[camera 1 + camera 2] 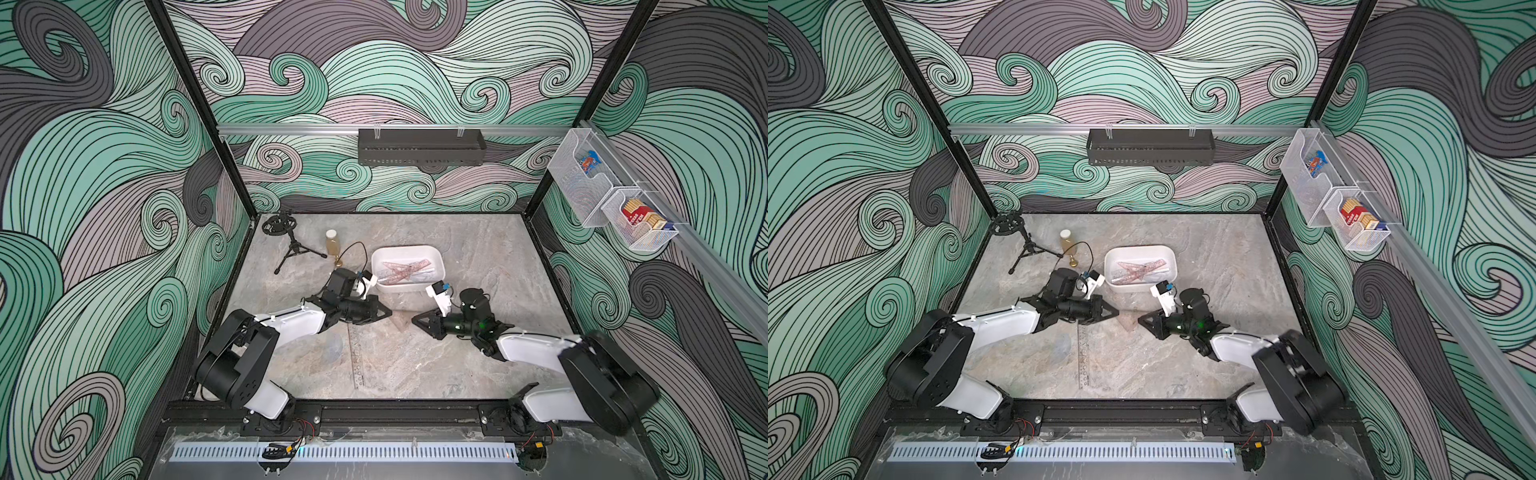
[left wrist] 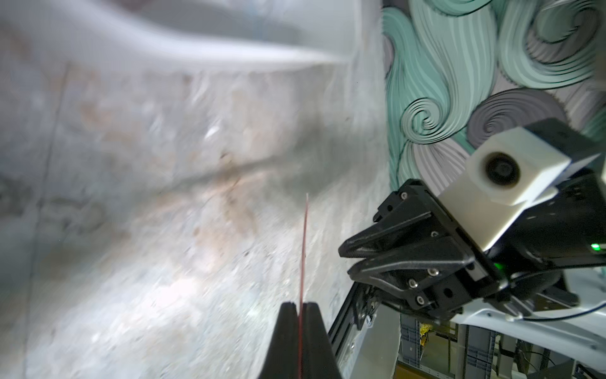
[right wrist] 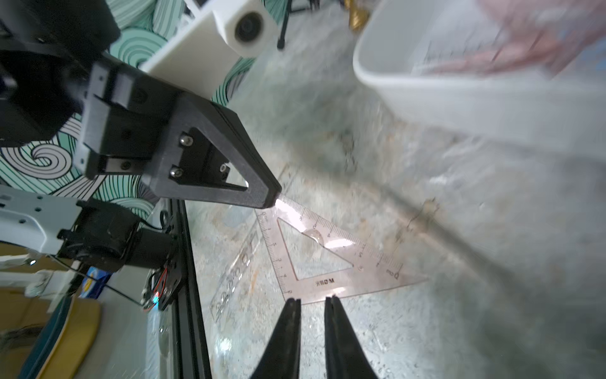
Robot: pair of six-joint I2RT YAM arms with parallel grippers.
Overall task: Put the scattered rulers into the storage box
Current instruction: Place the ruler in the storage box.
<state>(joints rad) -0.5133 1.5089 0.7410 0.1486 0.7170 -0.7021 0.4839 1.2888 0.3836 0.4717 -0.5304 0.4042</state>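
One set square [image 3: 328, 283] tight in left pincer [image 2: 299, 305]; right pincer [image 3: 311, 300] ajar (box [image 3: 426, 95] nearby).

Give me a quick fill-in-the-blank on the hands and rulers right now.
1. The left hand is ___ on the set square.
2. The right hand, facing the set square, is ___.
3. A long clear ruler lies flat on the ___.
4. Pink rulers lie in the white ___.
Missing words: shut; open; table; box.
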